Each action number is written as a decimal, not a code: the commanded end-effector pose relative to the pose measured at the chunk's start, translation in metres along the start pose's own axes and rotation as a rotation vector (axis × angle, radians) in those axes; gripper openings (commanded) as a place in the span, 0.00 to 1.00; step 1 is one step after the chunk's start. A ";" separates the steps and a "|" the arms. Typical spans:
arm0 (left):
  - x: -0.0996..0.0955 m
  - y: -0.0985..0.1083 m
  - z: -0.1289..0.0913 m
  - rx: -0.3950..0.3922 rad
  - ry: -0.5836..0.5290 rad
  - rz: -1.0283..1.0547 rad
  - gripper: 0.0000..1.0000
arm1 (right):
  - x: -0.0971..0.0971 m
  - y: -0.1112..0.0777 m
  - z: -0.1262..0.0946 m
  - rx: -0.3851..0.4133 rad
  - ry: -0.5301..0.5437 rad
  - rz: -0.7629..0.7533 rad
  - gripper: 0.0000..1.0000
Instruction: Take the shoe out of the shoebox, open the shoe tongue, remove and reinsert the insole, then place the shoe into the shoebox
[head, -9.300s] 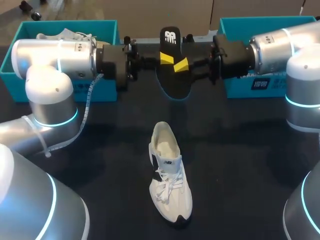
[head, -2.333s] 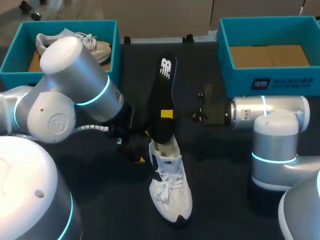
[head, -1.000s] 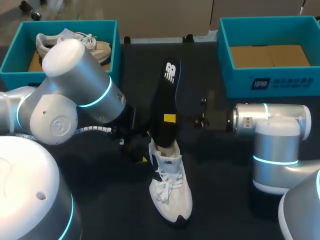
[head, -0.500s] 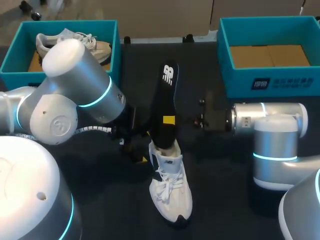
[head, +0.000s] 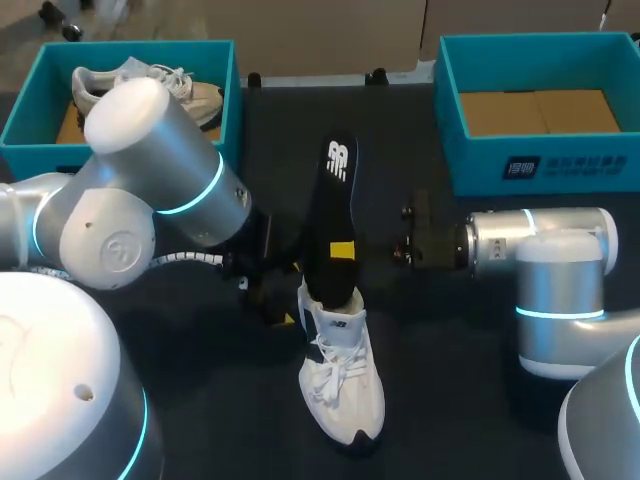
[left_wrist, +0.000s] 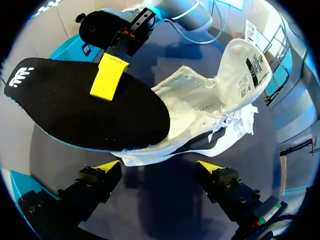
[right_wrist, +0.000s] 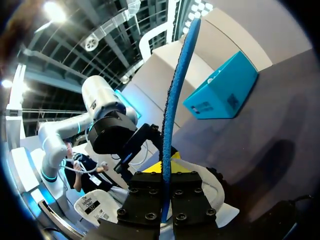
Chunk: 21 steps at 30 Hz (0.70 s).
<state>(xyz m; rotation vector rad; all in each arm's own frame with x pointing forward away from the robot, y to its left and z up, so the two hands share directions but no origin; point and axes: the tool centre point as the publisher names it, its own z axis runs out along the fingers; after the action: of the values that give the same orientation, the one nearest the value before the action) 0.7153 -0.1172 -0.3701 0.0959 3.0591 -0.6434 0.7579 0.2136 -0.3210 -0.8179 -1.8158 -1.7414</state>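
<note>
A white shoe lies on the dark table, toe toward me, its tongue pulled open. The black insole stands tilted with its lower end inside the shoe's heel opening. My right gripper is shut on the insole, one yellow fingertip flat on its face. In the right wrist view the insole runs edge-on between the shut fingers. My left gripper stands open just beside the shoe's heel, touching nothing; in the head view it is mostly hidden under the arm.
A teal shoebox at the back left holds another white shoe. A second teal shoebox at the back right shows only its cardboard floor. My left arm's elbow bulks over the table's left half.
The right gripper has pushed the insole down and toward me, so its lower end sits deeper in the shoe. The left arm has moved down and opened its gripper; the shoe has stayed in place.
</note>
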 end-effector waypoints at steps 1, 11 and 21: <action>0.001 0.001 0.001 0.002 -0.002 0.000 1.00 | -0.003 -0.007 0.005 0.004 0.005 0.001 0.00; 0.001 0.001 0.001 0.002 -0.002 0.000 1.00 | 0.001 -0.025 0.007 0.018 0.017 0.007 0.00; 0.001 0.001 0.001 0.002 -0.002 0.000 1.00 | 0.006 -0.048 0.005 0.022 0.007 0.031 0.00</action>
<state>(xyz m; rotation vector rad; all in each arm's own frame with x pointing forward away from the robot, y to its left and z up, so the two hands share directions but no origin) 0.7152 -0.1171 -0.3700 0.0956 3.0589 -0.6434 0.7284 0.2179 -0.3454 -0.8148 -1.8042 -1.6949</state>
